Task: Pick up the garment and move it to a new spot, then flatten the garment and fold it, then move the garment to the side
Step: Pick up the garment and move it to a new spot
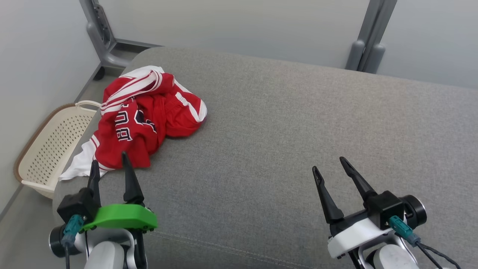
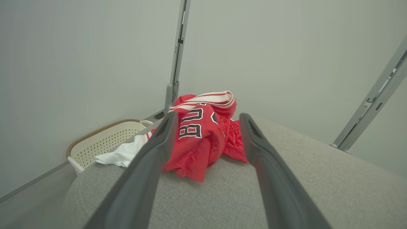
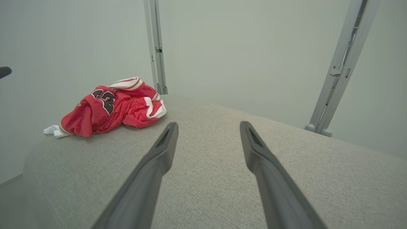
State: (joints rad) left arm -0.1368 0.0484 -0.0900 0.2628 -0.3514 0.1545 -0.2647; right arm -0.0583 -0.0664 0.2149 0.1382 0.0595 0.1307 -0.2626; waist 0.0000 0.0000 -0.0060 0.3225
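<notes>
- Nothing of the task looks done yet: the garment (image 1: 145, 116) lies as a crumpled red heap, not lifted, not flattened, not folded.
- It sits on the grey cushion (image 1: 280, 142) by the far-left corner. Its white part spills over the cushion's left edge, above a pale basket (image 1: 48, 149) on the floor.
- Left gripper (image 1: 109, 158): fingers spread wide and holding nothing. It hovers over the near-left part of the cushion, with its tips just short of the heap's near end. In the left wrist view the garment (image 2: 203, 136) shows between the two fingers, but I cannot tell whether they touch it.
- Right gripper (image 1: 328, 163): also wide apart and empty, over the near-right part of the cushion, well apart from the garment (image 3: 111, 108).
- All of it is left to do, as I judge it: the first pick-up and move, the spreading flat, the fold, and the final shift to the side.
- The heap's long axis runs roughly along the left edge, from the white tail at the near end to the red-and-white striped band at the far end, slanting a little inward.
- Which end is the top of the garment cannot be told; the dark lettering lies sideways across the middle.
</notes>
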